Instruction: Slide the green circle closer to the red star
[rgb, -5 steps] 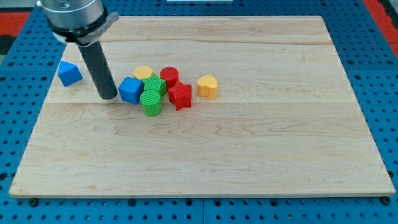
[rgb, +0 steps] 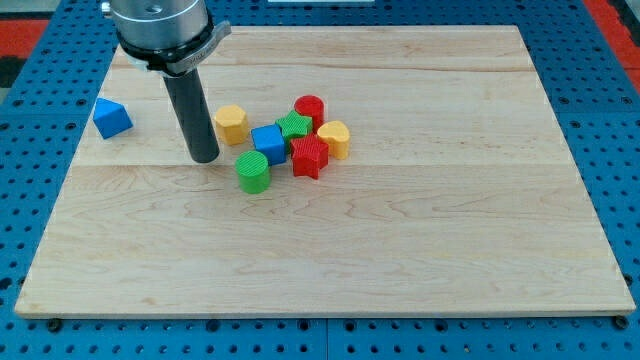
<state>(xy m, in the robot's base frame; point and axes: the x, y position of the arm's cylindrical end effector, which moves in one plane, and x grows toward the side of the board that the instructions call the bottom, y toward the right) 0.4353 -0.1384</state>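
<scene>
Camera view, the only one. The straight dark rod ends in the tip, resting on the light wooden desk toward its top-left part. This tool has no jaws, so no wide or narrow state applies; it holds nothing, it only pushes.

Tip sits left of the small green plastic circle block, close but apart, a little higher in the view. The red plastic star block lies right of the green circle, a small gap between them, slightly nearer the desk's top edge.

Doing the step well, as a judgement: the tip should come onto the circle's left side, a touch below its centre line, then push right and slightly up so the round block does not roll off the tip and slip past under the star. Push should be short and slow; the star is packed in a cluster and a hard shove would scatter it.

Cluster around the star: blue cube block touching it on the left, green star block above, red cylinder block behind, yellow block on the right. Another yellow block stands just right of the rod. A lone blue block sits near the desk's left edge.

Green circle: short upright cylinder, ribbed top, bright green, standing free.
</scene>
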